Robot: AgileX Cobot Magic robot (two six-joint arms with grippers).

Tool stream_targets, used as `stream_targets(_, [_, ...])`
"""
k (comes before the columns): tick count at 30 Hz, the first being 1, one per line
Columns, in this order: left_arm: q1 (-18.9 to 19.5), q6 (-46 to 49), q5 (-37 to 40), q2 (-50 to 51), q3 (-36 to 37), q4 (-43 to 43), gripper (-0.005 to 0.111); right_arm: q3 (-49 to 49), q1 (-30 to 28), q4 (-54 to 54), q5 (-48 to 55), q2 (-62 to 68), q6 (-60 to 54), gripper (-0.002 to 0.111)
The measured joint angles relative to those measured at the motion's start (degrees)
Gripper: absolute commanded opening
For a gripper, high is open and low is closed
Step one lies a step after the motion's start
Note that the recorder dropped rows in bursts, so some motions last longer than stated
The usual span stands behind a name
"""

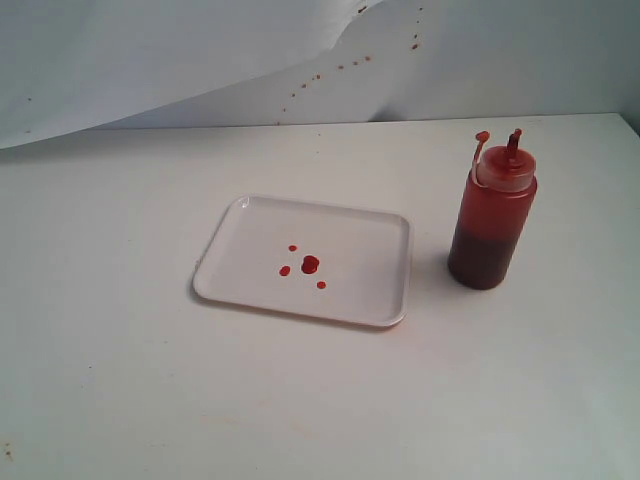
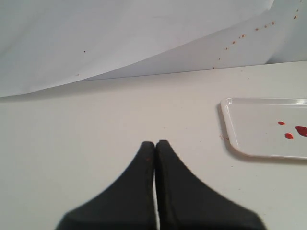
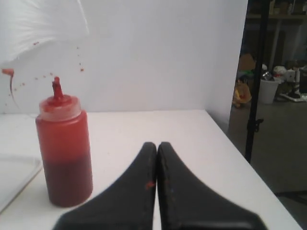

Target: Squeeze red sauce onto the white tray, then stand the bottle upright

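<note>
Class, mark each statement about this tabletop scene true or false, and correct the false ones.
1. The bottle stands upright on the table, beside the white tray. True.
2. The red sauce forms one long line across the tray. False: it is a small blob with a few tiny drops.
3. The left gripper and right gripper are both shut, holding nothing. True.
4. The bottle's nozzle is capped. False: the small red cap hangs off beside it.

White table [image 1: 120, 380]: white tray [image 1: 236, 284] centre; bottle [image 1: 490, 225] upright just beside.
</note>
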Motion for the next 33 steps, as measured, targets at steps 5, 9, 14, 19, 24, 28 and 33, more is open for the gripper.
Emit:
stream_targets(5, [0.0, 0.0, 0.0, 0.0, 0.0, 0.0, 0.000, 0.0, 0.9, 0.2, 4.9, -0.1, -0.1, 0.000])
stream_targets(9, [0.0, 0.0, 0.0, 0.0, 0.0, 0.0, 0.000, 0.0, 0.9, 0.5, 8.8, -1.9, -0.2, 0.000])
stream_targets(14, [0.0, 0.0, 0.0, 0.0, 0.0, 0.0, 0.000, 0.0, 0.9, 1.3, 13.8, -2.2, -0.2, 0.000])
stream_targets(19, [0.0, 0.0, 0.0, 0.0, 0.0, 0.0, 0.000, 0.0, 0.9, 1.5, 14.3, -2.2, -0.2, 0.000])
stream_targets(24, [0.0, 0.0, 0.0, 0.0, 0.0, 0.0, 0.000, 0.0, 2.9, 1.6, 14.3, -2.2, -0.2, 0.000])
stream_targets(28, [0.0, 0.0, 0.0, 0.0, 0.0, 0.0, 0.000, 0.0, 2.9, 1.7, 14.3, -2.2, -0.2, 0.000])
stream_targets(33, [0.0, 0.0, 0.0, 0.0, 0.0, 0.0, 0.000, 0.0, 2.9, 1.7, 14.3, -2.2, -0.2, 0.000])
